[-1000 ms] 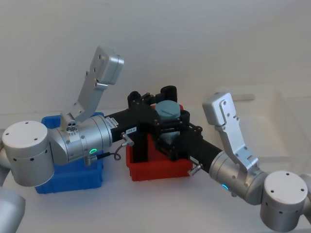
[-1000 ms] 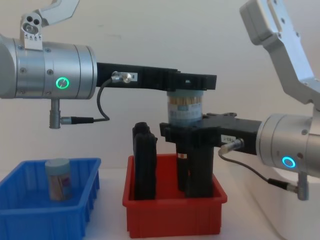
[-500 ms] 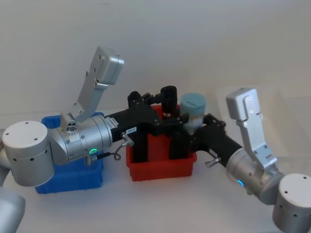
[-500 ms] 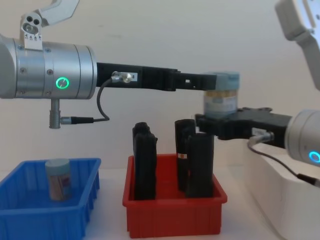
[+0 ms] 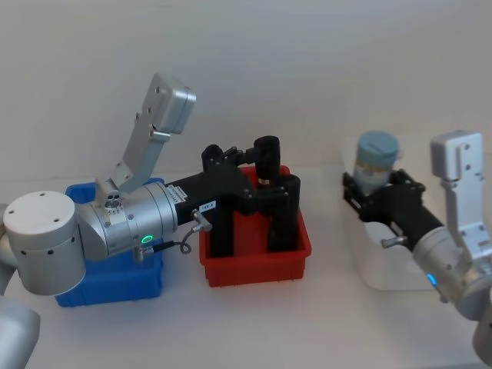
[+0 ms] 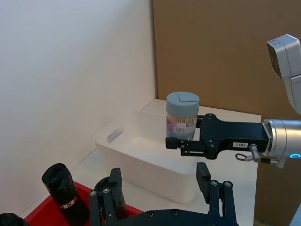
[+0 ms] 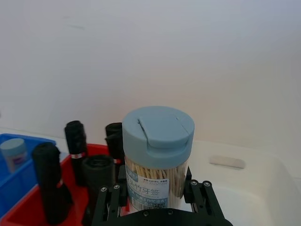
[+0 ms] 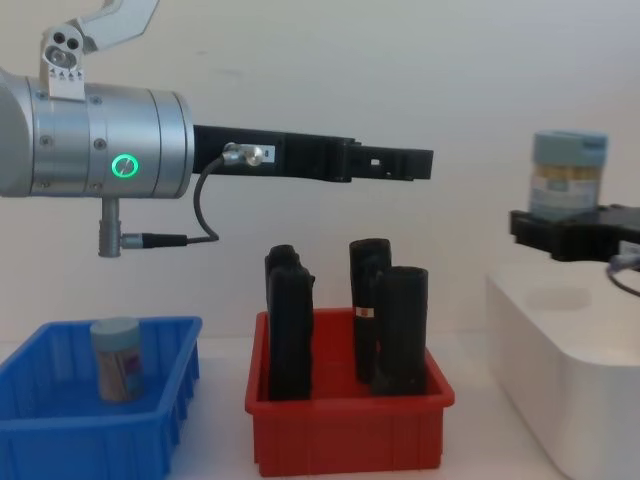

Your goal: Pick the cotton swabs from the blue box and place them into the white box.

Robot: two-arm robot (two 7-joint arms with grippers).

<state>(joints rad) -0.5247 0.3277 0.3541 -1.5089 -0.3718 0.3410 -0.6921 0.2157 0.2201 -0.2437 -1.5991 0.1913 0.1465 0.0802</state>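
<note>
The right gripper (image 8: 570, 222) carries a small clear cylindrical jar of bamboo toothpicks (image 8: 568, 172) with a pale blue lid. The jar is upright, the jaws pinching its lower part from both sides. The low grip leaves label band and lid clear and keeps the sticks standing. The jar hangs above the large smooth white plastic box (image 8: 545, 345), over its open top near the end facing the red bin, apart from the rim. Judgement: carry nearly done; lowering and release into the box are left.

The left gripper (image 8: 410, 163) reaches out level above the open red plastic bin (image 8: 350, 437), jaws spread and empty. It sits well above the tall black cylinders (image 8: 385, 325) standing in the bin, high enough that nothing there gets knocked.

A second toothpick jar (image 8: 116, 357) of the same kind stands upright in the open-topped bright blue ribbed plastic box (image 8: 95, 440), at the robot's left on the white worktop (image 5: 261, 323). Judgement: that one is next. The left arm is on that side and the white box lies far right beyond the red bin, so the left arm would likely fetch it.
</note>
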